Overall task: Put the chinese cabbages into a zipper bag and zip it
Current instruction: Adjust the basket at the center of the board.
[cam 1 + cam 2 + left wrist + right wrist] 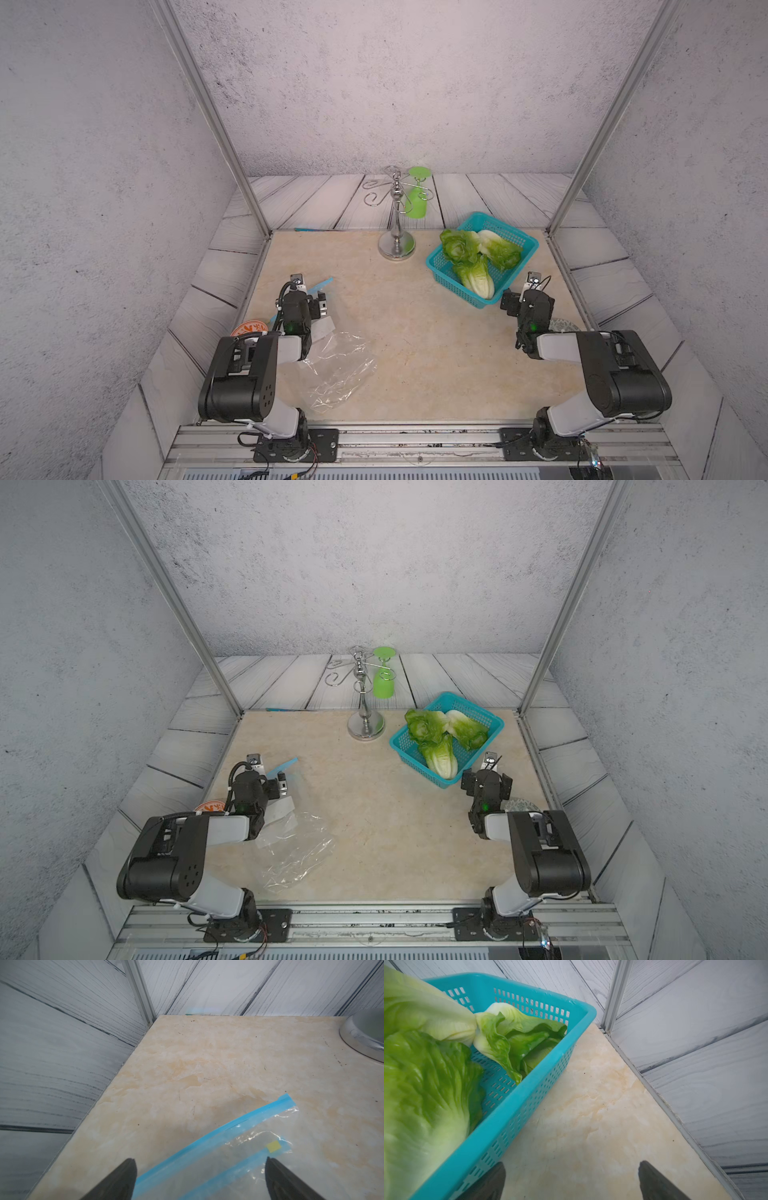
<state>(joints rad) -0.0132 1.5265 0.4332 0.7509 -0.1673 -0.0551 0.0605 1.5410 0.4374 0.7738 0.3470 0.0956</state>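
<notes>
Holds both hands spread apart and empty, left hand (199, 1160) over the blue zip strip (228, 1126) of the clear zipper bag (337, 366) on the bench (415, 332), right hand (571, 1162) just beside the teal basket (451, 284) containing the three chinese cabbages (478, 257).

Zipper bag (340, 370): its 10 o'clock end passes under the left arm (293, 316). The left wrist view crops the bag at the frame edge, and also the chrome stand base (365, 1043).
Orange disc (248, 329), table 8 o'clock: mostly behind that arm, print unreadable.
Patterned round item (562, 323), 4 o'clock: largely covered by the right arm (536, 309).
Nearest chinese cabbage (415, 1095): blurred, cropped.
Teal strip (309, 229), 11 o'clock edge: too small to identify.
</notes>
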